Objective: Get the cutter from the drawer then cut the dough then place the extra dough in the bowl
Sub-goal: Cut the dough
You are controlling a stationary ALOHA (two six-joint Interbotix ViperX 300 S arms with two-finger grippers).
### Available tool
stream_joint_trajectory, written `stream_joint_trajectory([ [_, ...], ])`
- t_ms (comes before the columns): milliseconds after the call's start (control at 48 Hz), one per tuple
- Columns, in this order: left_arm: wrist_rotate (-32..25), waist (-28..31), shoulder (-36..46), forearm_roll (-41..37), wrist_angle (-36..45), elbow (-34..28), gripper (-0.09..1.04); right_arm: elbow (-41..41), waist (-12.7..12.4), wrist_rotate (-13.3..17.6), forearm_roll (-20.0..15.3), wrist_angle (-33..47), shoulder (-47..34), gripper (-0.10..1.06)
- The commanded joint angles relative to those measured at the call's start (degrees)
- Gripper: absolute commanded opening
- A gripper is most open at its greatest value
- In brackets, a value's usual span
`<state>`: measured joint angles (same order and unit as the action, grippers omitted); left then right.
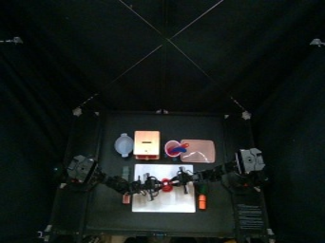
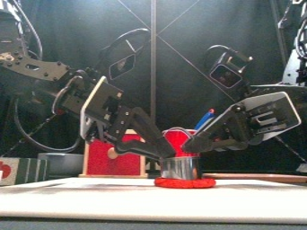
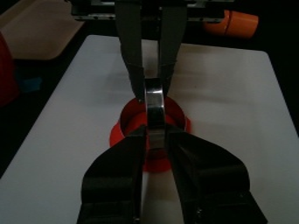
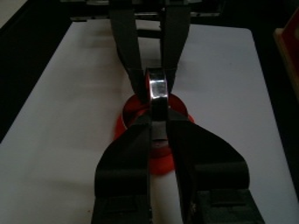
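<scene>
The round metal cutter (image 2: 182,168) stands on the red dough (image 2: 185,182) in the middle of the white cutting board (image 1: 152,204). My left gripper (image 2: 166,163) comes down from the left and my right gripper (image 2: 202,154) from the right, and both meet at the cutter. In the left wrist view the left gripper (image 3: 152,118) is pinched on the cutter (image 3: 153,90) above the dough (image 3: 122,131). In the right wrist view the right gripper (image 4: 156,109) is pinched on the cutter (image 4: 156,85) from the opposite side. The cutter and jaws hide most of the dough (image 4: 131,118).
Behind the board stand the blue-grey bowl (image 1: 122,144), the wooden box (image 1: 147,144) with its red drawer front (image 2: 102,160), and the pink tray (image 1: 203,152). A red cup (image 2: 180,137) with toy knives is behind the cutter. An orange toy (image 3: 228,22) lies just to the right of the board.
</scene>
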<state>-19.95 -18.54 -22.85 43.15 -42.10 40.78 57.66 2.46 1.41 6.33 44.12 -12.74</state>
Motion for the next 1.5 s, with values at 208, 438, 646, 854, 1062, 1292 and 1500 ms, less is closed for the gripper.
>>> stream_joint_trajectory([
  [208, 0.35, 0.35, -1.58, 1.49, 3.43, 0.70, 0.63, 3.08, -0.26, 0.09, -5.80, -2.81, -5.36, 0.45],
  [438, 4.48, 0.44, -4.39, 1.67, 5.19, 1.05, 0.63, 3.08, -0.26, -0.18, -6.77, -2.90, -5.89, 0.45],
  [646, 9.58, 0.44, -6.42, 0.35, 5.19, 1.41, 0.63, 2.29, -0.35, -0.44, -7.29, -2.81, -5.98, 0.45],
  [854, 11.34, 0.35, -6.50, 0.09, 5.27, 1.67, 0.63, 1.41, -0.26, -0.44, -7.12, -3.08, -5.54, 0.45],
  [1062, 10.81, 0.35, -5.27, -0.62, 5.19, 1.49, 0.63, 0.88, -0.09, -0.44, -7.03, -3.34, -4.22, 0.45],
  [1292, 7.91, 1.14, -0.53, -3.60, 5.19, 0.88, 0.63, -0.18, 0.70, -0.70, -5.71, -3.87, 0.09, 0.46],
  [1500, 3.87, 3.25, 2.81, -7.47, 4.39, -0.09, 0.65, -0.44, 1.05, -0.70, -5.71, -5.89, 1.67, 0.47],
])
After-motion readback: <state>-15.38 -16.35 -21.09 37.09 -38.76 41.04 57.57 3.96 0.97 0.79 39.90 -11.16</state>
